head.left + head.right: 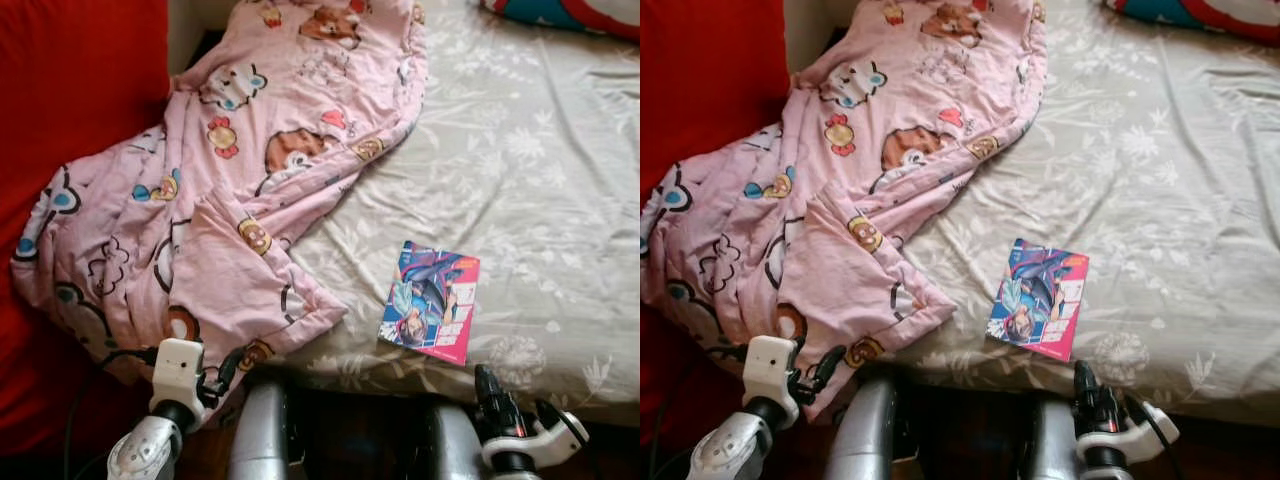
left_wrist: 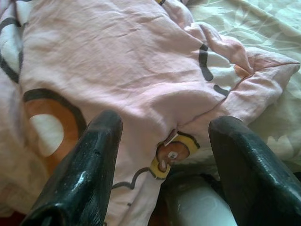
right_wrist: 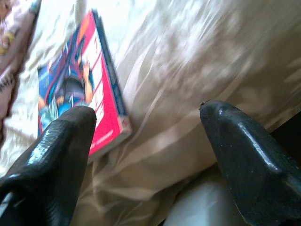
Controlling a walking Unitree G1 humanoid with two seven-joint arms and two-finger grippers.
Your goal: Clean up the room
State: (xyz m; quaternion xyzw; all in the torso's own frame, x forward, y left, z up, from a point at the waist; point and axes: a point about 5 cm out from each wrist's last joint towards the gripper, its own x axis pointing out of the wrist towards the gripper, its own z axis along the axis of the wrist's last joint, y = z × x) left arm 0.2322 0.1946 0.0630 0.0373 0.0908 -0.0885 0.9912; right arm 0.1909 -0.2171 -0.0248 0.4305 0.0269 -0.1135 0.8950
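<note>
The book (image 1: 430, 302) lies flat on the bed (image 1: 540, 180), near the bed's front edge, with a strip of bare sheet between it and the blanket (image 1: 200, 200). The blanket is crumpled on the side of the book toward the red wall (image 1: 70, 100), and its lower corner hangs over the front edge of the bed.

The right hand (image 1: 515, 410) is low in front of the bed edge, just beside the book's near corner, its fingers wide apart and holding nothing. The left hand (image 2: 164, 155) is also spread wide and empty, pointing at the hanging blanket corner, very close to the cloth.

The risks, as I judge them: the book is thin and flat on a soft sheet, so a finger may push it away or gather the sheet under it instead of catching it. Because the book is so near the edge, a push from the wrong side may slide it off the bed. The left hand may catch only one layer of the blanket, and pulling could drag the cloth over the book.

Beyond the book the bed is open, so there is room. The pillow (image 1: 570, 15) is well apart from the book, at the far end.
</note>
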